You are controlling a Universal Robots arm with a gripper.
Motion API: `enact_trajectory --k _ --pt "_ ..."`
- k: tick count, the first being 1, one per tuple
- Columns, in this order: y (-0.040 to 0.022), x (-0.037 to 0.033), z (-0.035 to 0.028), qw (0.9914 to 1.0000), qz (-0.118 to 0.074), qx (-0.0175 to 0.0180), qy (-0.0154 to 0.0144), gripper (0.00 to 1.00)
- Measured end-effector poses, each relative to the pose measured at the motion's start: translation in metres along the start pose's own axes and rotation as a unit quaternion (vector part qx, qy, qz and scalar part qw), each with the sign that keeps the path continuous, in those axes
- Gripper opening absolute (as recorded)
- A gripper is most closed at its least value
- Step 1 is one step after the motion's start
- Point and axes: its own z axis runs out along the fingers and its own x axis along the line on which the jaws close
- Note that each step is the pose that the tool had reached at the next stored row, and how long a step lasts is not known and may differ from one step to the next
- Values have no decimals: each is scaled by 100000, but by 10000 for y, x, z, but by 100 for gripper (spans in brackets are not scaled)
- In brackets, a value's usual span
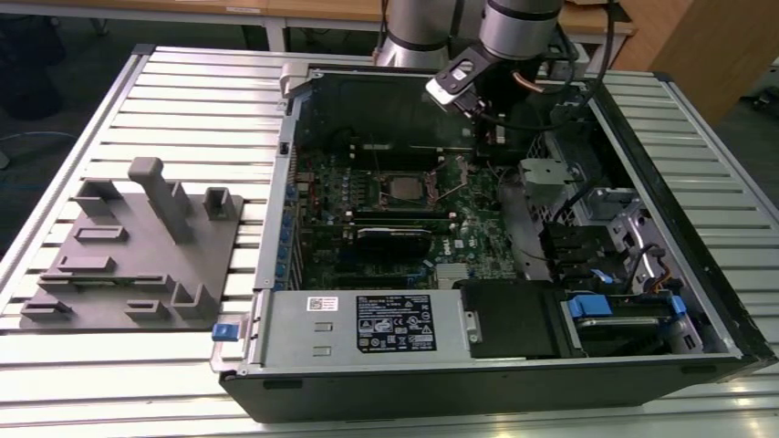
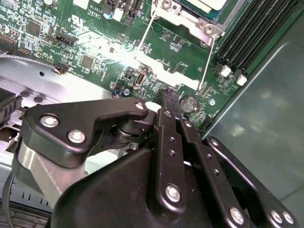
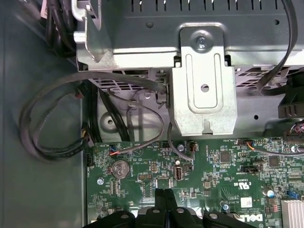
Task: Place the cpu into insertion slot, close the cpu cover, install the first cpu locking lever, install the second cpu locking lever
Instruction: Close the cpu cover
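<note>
The cpu (image 1: 400,186) lies as a grey square in the insertion slot (image 1: 420,202) in the middle of the green board. In the second wrist view the cpu cover (image 2: 183,18) frames the chip, and two thin wire levers (image 2: 207,61) stand splayed out from the socket over the board. My gripper (image 1: 492,128) hangs inside the case, toward the exterior view's right of the socket. In both wrist views its black fingers are pressed together, shut on nothing, with the gripper (image 2: 166,96) (image 3: 164,192) just above the board beside a coin battery (image 3: 119,167).
A grey fixture plate (image 1: 134,255) lies on the table at the exterior view's left. Inside the case are a black expansion card (image 1: 396,235), the power supply (image 1: 365,324), drive bays with blue tabs (image 1: 590,306), a metal bracket (image 3: 204,95), looping cables (image 3: 52,123) and memory slots (image 2: 256,33).
</note>
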Motion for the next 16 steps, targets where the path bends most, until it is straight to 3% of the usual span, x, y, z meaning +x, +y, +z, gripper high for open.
enact_trajectory --k 9,16 --pt "-2 -1 64 100000 281 6 -21 10" --pt "-4 -1 67 100000 295 7 -27 10"
